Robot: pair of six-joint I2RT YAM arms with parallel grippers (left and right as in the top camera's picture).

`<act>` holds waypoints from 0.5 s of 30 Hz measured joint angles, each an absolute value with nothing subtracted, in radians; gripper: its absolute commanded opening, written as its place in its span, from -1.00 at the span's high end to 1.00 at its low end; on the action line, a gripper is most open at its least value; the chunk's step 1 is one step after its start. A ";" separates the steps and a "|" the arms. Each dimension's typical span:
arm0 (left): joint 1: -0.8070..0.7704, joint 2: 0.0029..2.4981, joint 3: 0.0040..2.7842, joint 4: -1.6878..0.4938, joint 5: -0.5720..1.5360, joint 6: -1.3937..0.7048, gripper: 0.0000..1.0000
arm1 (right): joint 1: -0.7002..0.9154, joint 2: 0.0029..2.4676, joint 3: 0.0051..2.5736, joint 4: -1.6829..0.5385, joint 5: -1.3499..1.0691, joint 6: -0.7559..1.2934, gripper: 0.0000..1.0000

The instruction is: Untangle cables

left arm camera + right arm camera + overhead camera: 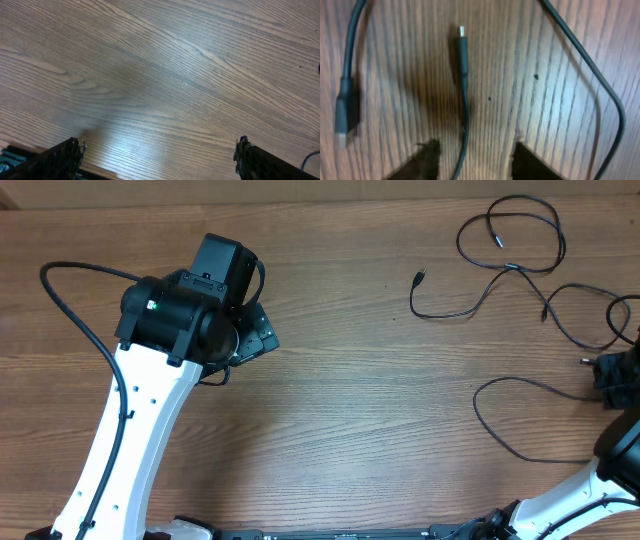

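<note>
Wood-grain counter [360, 410], brown, matte, with a soft glare patch in the left wrist view. A seam or far edge runs along the top of the overhead view; I can't tell which. The near edge is at the bottom, where both arm bases sit.

The cables [510, 268] are all on the right side of the counter. They are thin black leads lying flat, looped and crossing each other. One small plug end [420, 277] points left, out towards the middle. One long lead [480, 405] sweeps down and back towards the lower right, and more loops sit near the right edge.

The left arm [140, 430] rises from bottom left, with its wrist over the left-centre, well apart from the cables. The left fingers [60, 159] are spread wide, with only bare wood between them.

The right arm [590, 480] comes in at bottom right, with its wrist at the right edge beside the loops. The right fingers [427, 160] are spread and low over the wood. A thin lead with a slim plug [463, 55] runs up between them, not pinched. A wider plug [345, 112] lies to the left of it. Another lead [600, 90] bends round on the right.

Open room: a broad band of plain wood lies between the left wrist and the nearest plug end, and across the lower middle. The right side is tight, with cable close to the counter edge and the right wrist.
</note>
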State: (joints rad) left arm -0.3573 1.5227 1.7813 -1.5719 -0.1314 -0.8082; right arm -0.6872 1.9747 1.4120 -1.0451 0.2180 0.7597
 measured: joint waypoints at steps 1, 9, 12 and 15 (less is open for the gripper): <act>-0.357 1.523 1.781 -1.572 -0.131 -0.808 -0.99 | -0.688 1.975 1.412 -1.045 0.218 0.756 -0.22; -0.357 1.523 1.781 -1.575 -0.131 -0.808 -0.99 | -0.688 1.974 1.412 -1.064 0.208 0.732 -0.73; -0.357 1.523 1.781 -1.575 -0.131 -0.805 -0.99 | -0.688 1.965 1.412 -1.066 0.183 0.728 -0.81; -0.357 1.523 1.781 -1.574 -0.131 -0.805 -0.99 | -0.688 1.919 1.412 -1.066 0.135 0.725 -0.84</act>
State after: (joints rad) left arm -0.3573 1.5227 1.7813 -1.5742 -0.1314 -0.8047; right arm -0.6876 1.9194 1.4120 -1.0664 0.1352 0.7254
